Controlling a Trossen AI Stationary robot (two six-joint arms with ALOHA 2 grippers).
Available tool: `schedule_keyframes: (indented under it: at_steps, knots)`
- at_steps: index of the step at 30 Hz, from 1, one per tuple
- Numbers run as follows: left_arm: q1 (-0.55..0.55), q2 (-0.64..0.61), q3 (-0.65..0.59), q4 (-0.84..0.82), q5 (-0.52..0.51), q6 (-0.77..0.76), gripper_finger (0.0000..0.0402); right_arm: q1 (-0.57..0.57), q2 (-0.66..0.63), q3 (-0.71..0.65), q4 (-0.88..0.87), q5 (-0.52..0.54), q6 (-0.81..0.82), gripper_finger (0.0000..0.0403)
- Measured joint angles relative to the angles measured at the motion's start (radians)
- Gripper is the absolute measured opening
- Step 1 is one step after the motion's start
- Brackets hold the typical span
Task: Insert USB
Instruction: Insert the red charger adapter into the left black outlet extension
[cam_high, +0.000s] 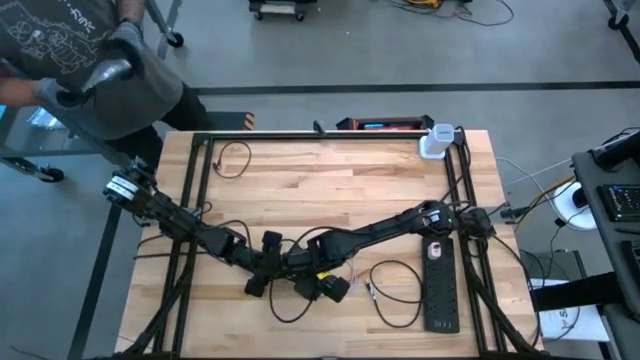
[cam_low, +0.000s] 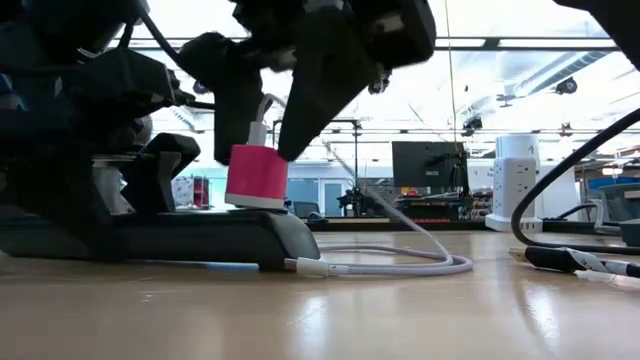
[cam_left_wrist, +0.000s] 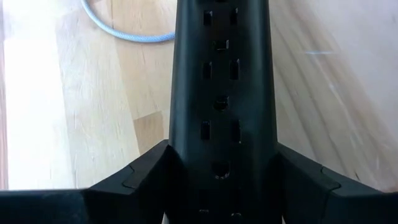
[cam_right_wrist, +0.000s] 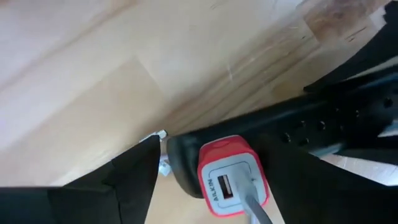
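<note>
A black power strip (cam_low: 180, 238) lies flat on the wooden table near its front middle. My left gripper (cam_left_wrist: 221, 180) is shut on it. A red USB charger (cam_right_wrist: 231, 175) stands upright on the strip's end. A white USB plug (cam_low: 261, 118) sticks into the charger's top, and its white cable (cam_low: 400, 262) loops over the table. My right gripper (cam_right_wrist: 208, 180) hangs over the charger, open, with one finger on each side of the plug. In the high view both grippers meet, left (cam_high: 268, 268) and right (cam_high: 318, 280). My left gripper pinches the power strip's two long sides (cam_left_wrist: 180, 155) between its two fingers (cam_left_wrist: 143, 177), and the strip runs straight away from the wrist. The strip rests flat on the table. My right gripper: I cannot tell whether either finger (cam_low: 240, 110) touches the plug or the charger.
A second black power strip (cam_high: 440, 285) lies at the right, with black cables (cam_high: 395, 290) coiled beside it. A white socket tower (cam_high: 436, 142) stands at the back right. A black metal frame (cam_high: 330, 135) rims the table. A person (cam_high: 90, 60) stands at the back left.
</note>
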Motion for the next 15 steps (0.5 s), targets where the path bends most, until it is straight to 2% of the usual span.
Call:
schedule_keyframes:
  at_steps: [9,12,15]
  knots:
    - [0.0,-0.004,0.0,-0.003,0.008,-0.031,0.0215,0.0,-0.007,0.133,-0.12,0.017,0.169,0.0285]
    - [0.0,-0.004,0.0,-0.003,0.01,-0.047,0.0215,0.0,-0.009,0.186,-0.156,0.074,0.228,0.0283]
    - [0.0,-0.004,0.0,-0.003,0.011,-0.065,0.0215,0.005,-0.038,0.18,-0.177,0.115,0.266,0.0274]
